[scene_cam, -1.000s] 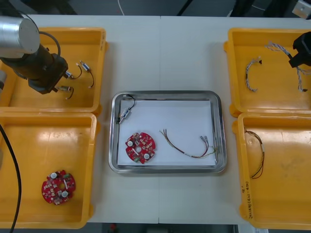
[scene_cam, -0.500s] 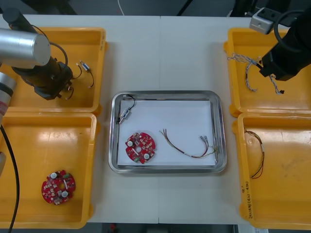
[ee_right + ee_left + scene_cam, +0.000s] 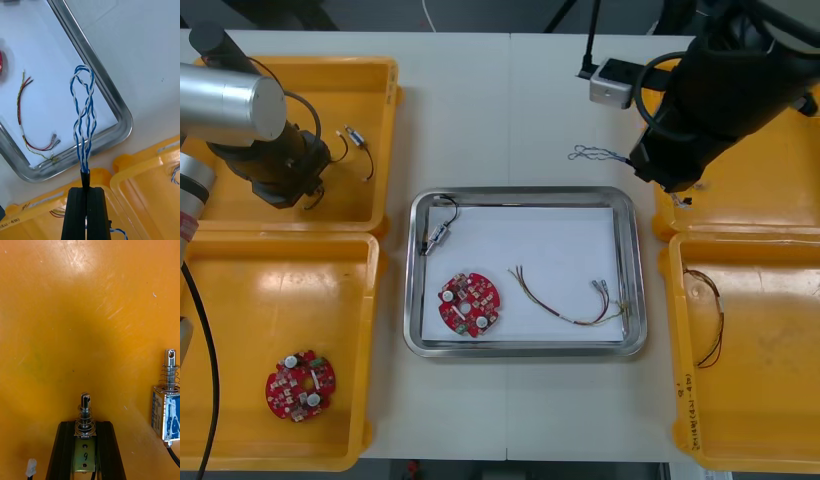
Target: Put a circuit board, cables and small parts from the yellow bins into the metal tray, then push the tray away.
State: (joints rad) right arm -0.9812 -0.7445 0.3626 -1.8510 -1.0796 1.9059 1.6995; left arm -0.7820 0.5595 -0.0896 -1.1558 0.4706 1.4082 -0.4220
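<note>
- Two black fingers of the right gripper (image 3: pixel 86 190) pinch the black-sleeved end of the twisted blue and white cable (image 3: pixel 84 116). Its loop hangs across the rim of the metal tray (image 3: pixel 108 93), near a corner.
- To place it well, I would carry the loop further in until all of it hangs over the white inside. Then lower it before the fingers part, landing it clear of the red and yellow cable (image 3: pixel 37 139).
- The left gripper (image 3: pixel 85 424) is clamped on a small metal part (image 3: pixel 84 440) in the far left yellow bin (image 3: pixel 370 80). A second small metal part (image 3: pixel 167 405) lies just beside it, not touching. A straight lift should spare that neighbour.
- Half a second ago the right arm was over the far right yellow bin (image 3: pixel 770 200). It has now swung to the table by the tray's far right corner, with the cable. The left gripper has barely shifted.
</note>
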